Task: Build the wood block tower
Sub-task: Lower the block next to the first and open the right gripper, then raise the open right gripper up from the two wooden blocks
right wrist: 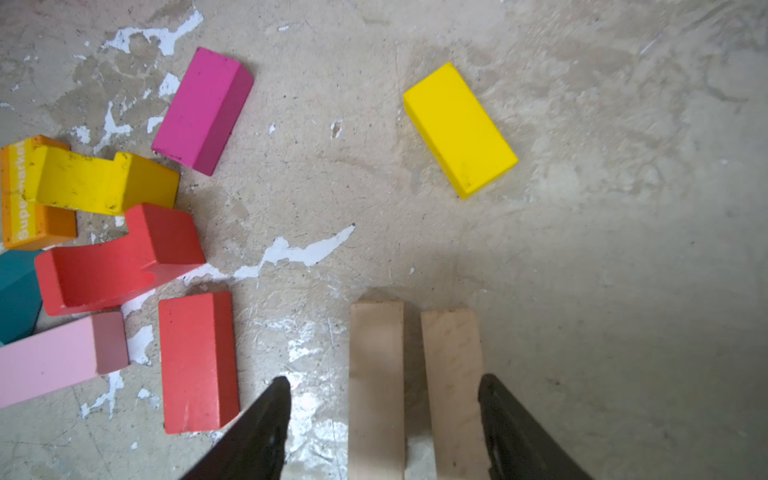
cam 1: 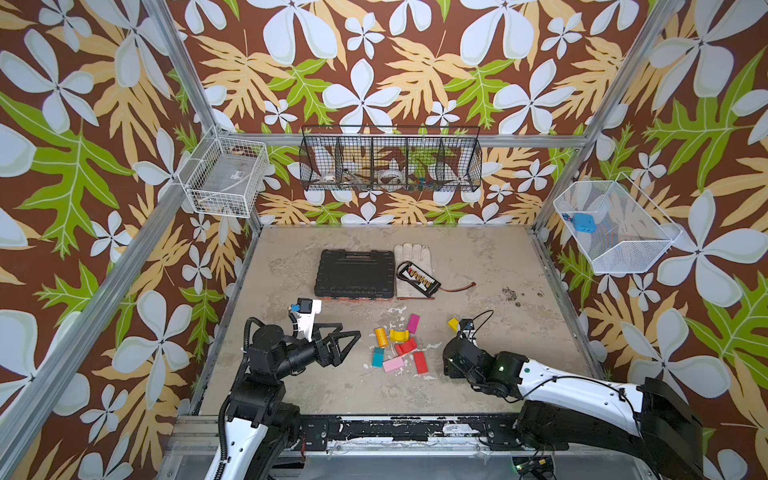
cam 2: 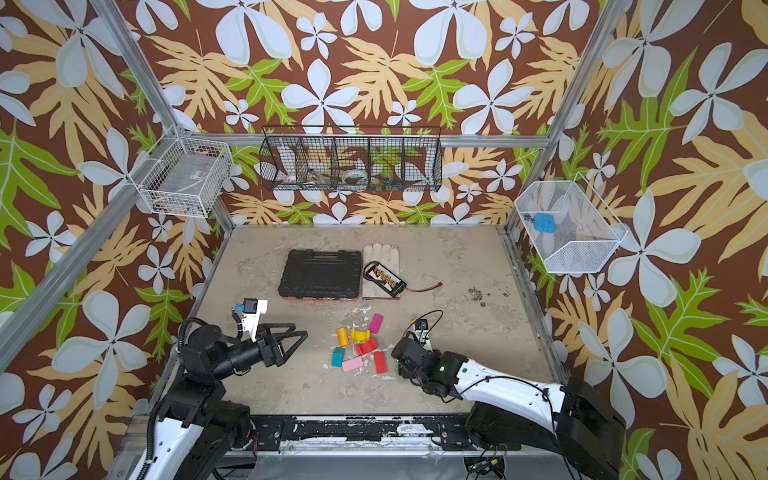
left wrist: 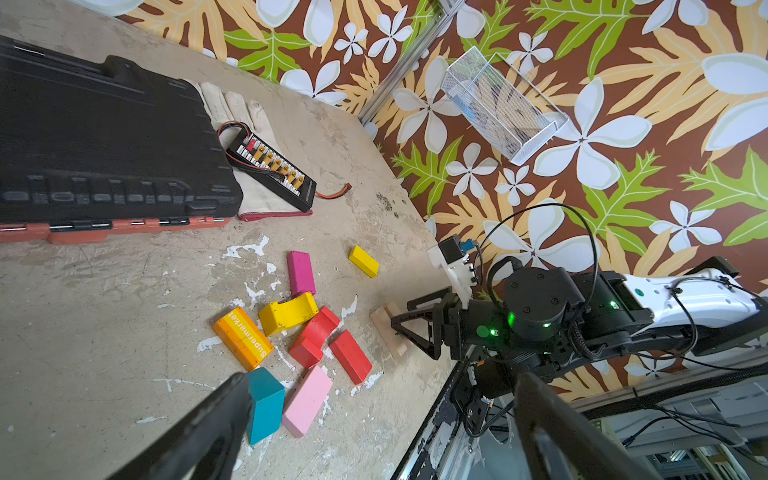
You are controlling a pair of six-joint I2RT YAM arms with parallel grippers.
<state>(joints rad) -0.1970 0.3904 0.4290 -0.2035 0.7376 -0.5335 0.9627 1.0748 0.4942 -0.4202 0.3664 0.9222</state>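
Bright, even light; soft shadows; wrist-view edges distorted.

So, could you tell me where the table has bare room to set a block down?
Bare table runs along the front, between the block cluster and the front rail, and over the back right, beyond the charger board. The middle is crowded: the cluster, the yellow brick, and two tan blocks inside the open right gripper.

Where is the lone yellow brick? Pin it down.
In a top view the yellow brick lies alone right of the block cluster, past the magenta brick, beyond the right gripper.
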